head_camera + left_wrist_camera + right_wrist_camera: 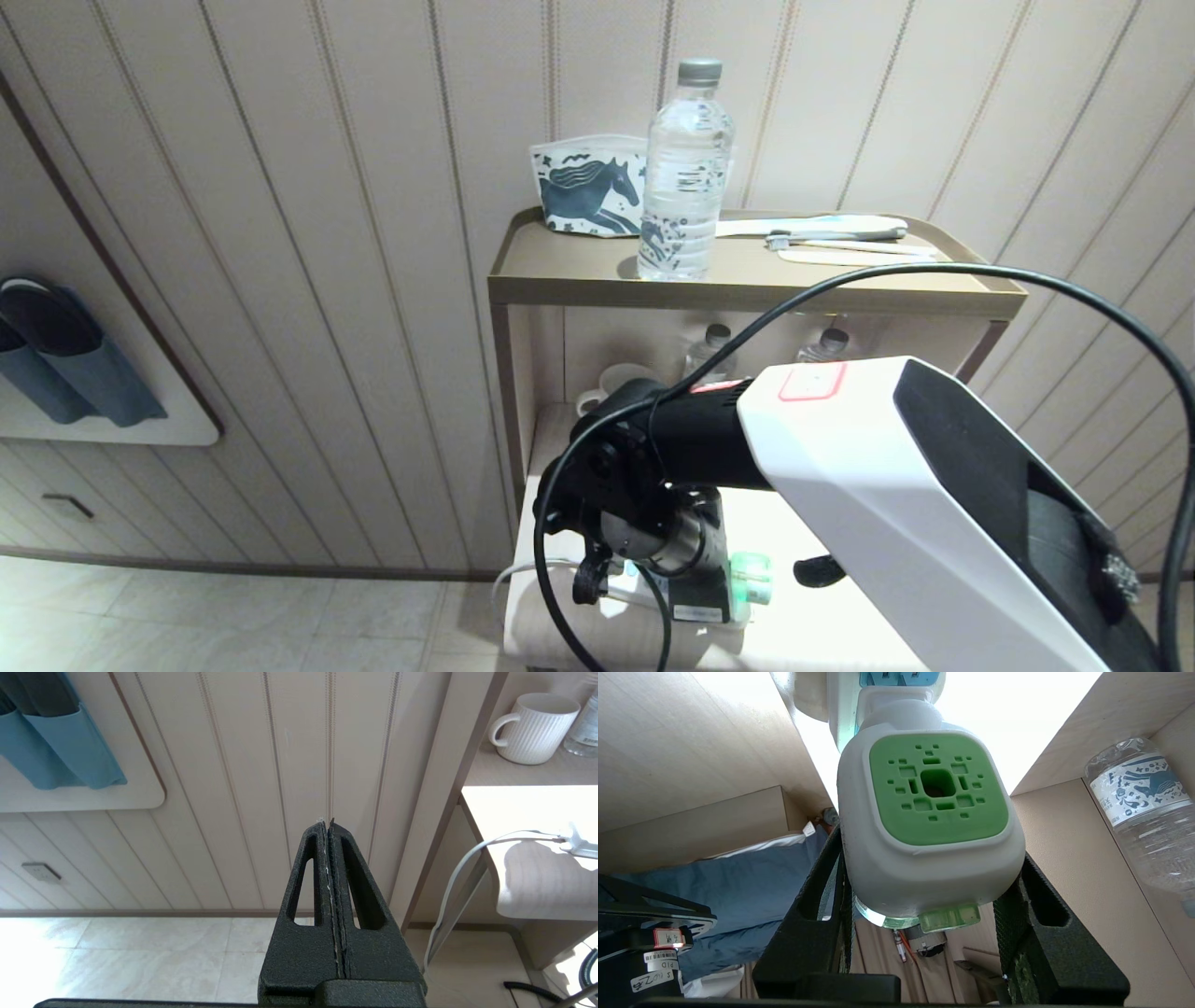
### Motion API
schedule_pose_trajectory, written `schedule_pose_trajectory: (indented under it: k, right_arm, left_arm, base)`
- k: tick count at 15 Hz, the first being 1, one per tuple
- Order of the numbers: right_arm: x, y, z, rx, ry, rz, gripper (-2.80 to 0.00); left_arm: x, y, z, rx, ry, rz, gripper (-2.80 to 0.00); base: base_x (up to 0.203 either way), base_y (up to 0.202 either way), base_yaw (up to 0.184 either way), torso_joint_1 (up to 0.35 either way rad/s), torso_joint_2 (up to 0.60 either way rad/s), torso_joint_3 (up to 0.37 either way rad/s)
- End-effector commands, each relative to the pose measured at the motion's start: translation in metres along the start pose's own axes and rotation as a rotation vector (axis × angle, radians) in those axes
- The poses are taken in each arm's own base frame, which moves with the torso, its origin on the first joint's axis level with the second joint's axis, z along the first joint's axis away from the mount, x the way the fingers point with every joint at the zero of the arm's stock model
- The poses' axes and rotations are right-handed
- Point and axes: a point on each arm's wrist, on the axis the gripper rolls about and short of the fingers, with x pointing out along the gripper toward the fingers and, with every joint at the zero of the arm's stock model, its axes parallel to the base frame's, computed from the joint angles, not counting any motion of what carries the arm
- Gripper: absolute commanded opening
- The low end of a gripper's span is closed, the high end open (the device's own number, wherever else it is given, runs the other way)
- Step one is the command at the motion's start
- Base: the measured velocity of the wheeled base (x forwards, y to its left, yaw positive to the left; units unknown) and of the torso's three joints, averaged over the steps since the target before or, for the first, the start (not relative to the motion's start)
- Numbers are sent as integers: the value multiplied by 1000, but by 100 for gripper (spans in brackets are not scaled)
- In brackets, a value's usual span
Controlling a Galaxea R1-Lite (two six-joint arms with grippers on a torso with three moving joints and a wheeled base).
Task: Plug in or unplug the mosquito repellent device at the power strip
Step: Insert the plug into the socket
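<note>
A: Which step does this show?
B: The grasp at the socket. The right gripper [924, 891] has its two black fingers [817, 896] set against opposite sides of the mosquito repellent device [931, 826], pinching its white head. The device's plug end meets the power strip [896, 679], whose light-blue socket face shows just behind it

A: Where do these things sit?
B: On the lower, brightly lit shelf of the side table [523, 280]. In the head view the right arm covers most of it; only a green edge of the device shows beside the wrist

A: Is it plugged in or coming out?
B: It appears seated against the strip, though the prongs are hidden. Seated, the step would be unplugging; if not fully home, a last press

A: What does the next move call for?
B: A straight pull or push along the prongs, without tilting, and a firm grip so the smooth head does not slip. The light strip may lift or slide with the pull

A: And the other arm?
B: The left gripper [331, 826] is parked beside the table, fingers pressed together, holding nothing
</note>
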Motion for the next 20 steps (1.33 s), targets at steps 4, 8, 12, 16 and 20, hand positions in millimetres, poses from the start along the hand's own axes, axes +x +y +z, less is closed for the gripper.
schedule_pose_trajectory:
  k: [4, 8, 12, 16, 20]
  right_arm:
    - [1, -1, 0, -2, 3, -4, -280]
    - [-2, -1, 1, 10, -21, -15, -280]
    - [-4, 0, 2, 7, -25, -18, -280]
    - [-4, 0, 2, 10, -25, -16, -280]
    - [-10, -3, -5, 23, -32, -19, -280]
  left_arm:
    - [0, 0, 0, 1, 0, 0, -280]
    - [0, 0, 0, 1, 0, 0, -280]
    - [0, 0, 0, 1, 0, 0, -280]
    - [0, 0, 0, 1, 0, 0, -280]
    - [0, 0, 0, 1, 0, 0, -280]
  base:
    - [0, 0, 0, 0, 0, 0]
    - [0, 0, 0, 0, 0, 0]
    - [0, 0, 0, 0, 0, 0]
    - [0, 0, 0, 0, 0, 0]
    - [0, 0, 0, 0, 0, 0]
